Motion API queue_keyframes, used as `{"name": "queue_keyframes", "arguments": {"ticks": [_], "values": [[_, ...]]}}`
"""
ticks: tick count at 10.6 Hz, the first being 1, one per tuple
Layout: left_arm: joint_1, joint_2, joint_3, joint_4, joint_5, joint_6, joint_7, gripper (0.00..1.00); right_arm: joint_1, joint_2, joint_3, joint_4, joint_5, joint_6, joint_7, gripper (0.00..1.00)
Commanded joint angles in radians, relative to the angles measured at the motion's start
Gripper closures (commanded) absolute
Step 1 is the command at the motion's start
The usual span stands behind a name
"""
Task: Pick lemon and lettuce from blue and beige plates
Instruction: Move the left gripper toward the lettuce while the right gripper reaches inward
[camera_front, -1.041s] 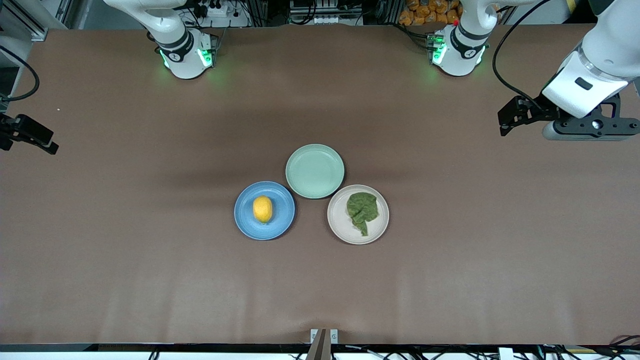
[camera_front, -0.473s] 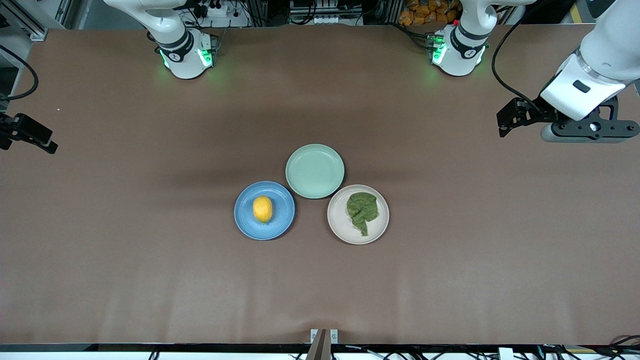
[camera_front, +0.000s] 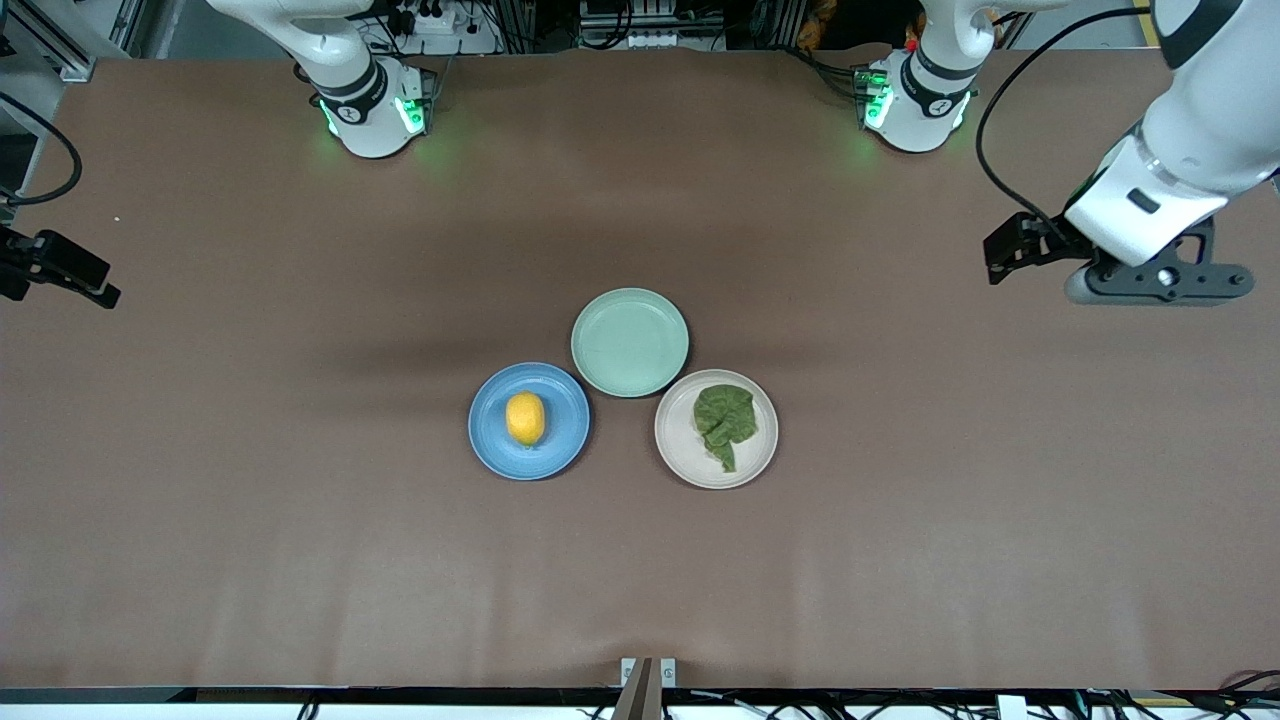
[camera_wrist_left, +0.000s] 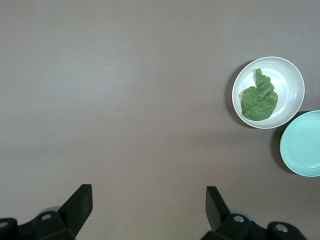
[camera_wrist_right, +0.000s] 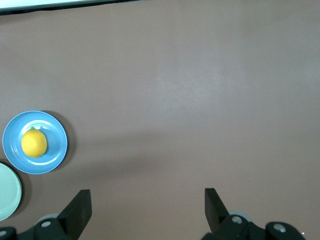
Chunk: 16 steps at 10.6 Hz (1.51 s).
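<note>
At table centre: three plates clustered, rims nearly touching.
Lemon (camera_front: 525, 418): on the blue plate (camera_front: 490, 440), toward the right arm's end.
Lettuce (camera_front: 724, 420): on the beige plate (camera_front: 678, 445).
Mint-green plate (camera_front: 629, 341): bare, farther from the front camera.
Left gripper (camera_wrist_left: 149, 210): high over bare table at its own end, fingers spread, pointing straight down.
Right gripper (camera_wrist_right: 147, 210): over bare table at its end, fingers spread.

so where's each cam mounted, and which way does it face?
Front: high, facing both bases; sees blue plate, beige plate, mint plate, both arms.
Left wrist: looks down at table; lettuce on beige plate, left gripper open.
Right wrist: looks down; lemon on blue plate, right gripper open.
Both wrist views share the mint plate.
</note>
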Motion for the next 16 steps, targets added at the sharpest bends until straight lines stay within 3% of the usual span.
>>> {"name": "queue_keyframes", "arguments": {"ticks": [1,5,12,16], "values": [[0.0,0.022,-0.004,0.009,-0.026,0.015,0.007,0.0,-0.005,-0.008,0.002,-0.003,0.003,-0.007,0.004,0.0],[-0.047,0.106,-0.005,0.011,-0.024,0.062,-0.054,0.0,-0.007,-0.019,0.0,0.004,0.005,-0.009,-0.002,0.0],[-0.113,0.395,-0.005,0.024,-0.017,0.226,-0.193,0.0,-0.008,-0.002,0.0,-0.001,0.008,-0.006,-0.002,0.0],[-0.193,0.501,-0.004,0.095,-0.018,0.289,-0.324,0.0,0.0,0.113,0.002,-0.004,0.014,-0.007,-0.005,0.0]]}}
